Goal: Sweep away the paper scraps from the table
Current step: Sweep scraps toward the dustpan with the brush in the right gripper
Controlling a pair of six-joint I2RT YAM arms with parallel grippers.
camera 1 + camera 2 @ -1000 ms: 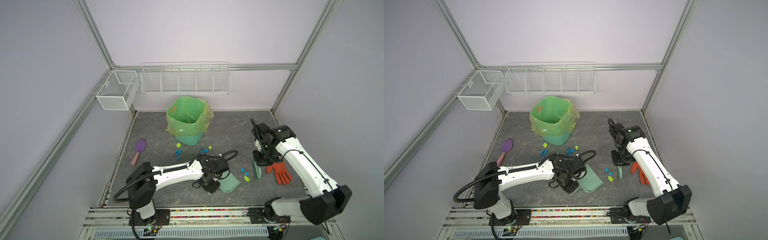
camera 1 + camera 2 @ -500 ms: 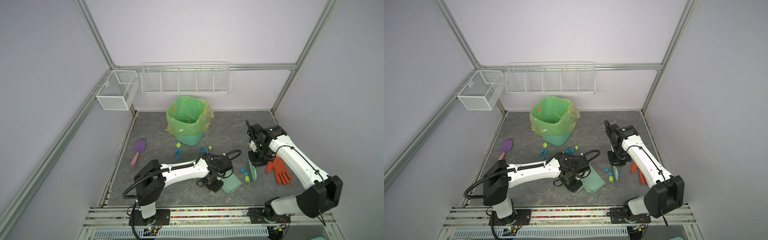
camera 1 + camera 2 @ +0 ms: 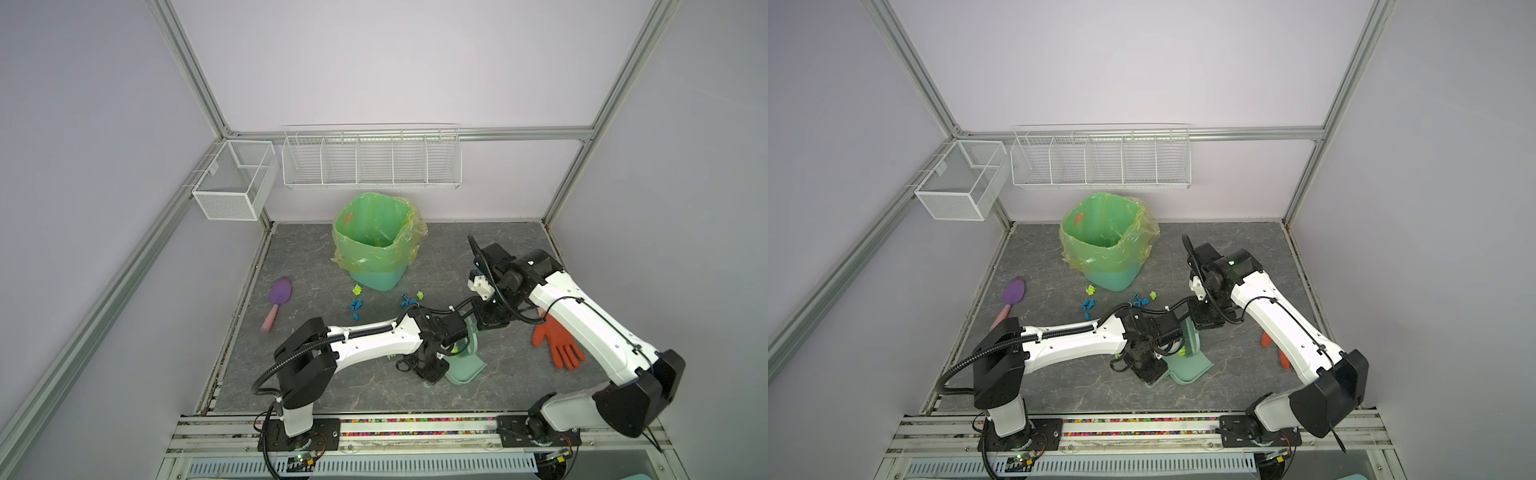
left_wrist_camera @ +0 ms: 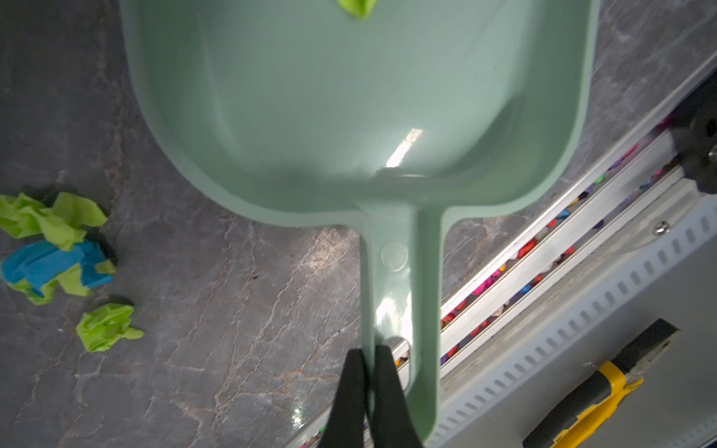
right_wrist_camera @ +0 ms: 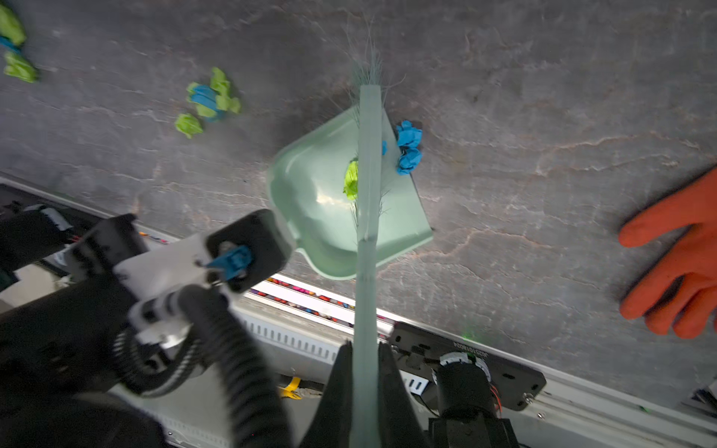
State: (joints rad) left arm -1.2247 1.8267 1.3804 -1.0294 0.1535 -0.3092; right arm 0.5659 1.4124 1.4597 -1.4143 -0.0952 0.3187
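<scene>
Right fingers [image 5: 341, 388], clamped on brush [image 5: 368, 155], have just swept scraps [image 5: 408, 151] to dustpan [image 5: 318, 194] pinched by left fingers [image 4: 359, 384]: one green inside, blue at lip; others wait on desk [image 3: 519, 382] at 11 o'clock.

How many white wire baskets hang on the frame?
2. A small white mesh box hangs on the left side rail; a long divided white wire rack hangs on the back rail. None appear hidden.

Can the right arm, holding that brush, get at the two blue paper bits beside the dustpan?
Probably yes. The right gripper holds the brush, and the blue scraps lie right beside its head at the lip of the dustpan, with nothing between them.
</scene>
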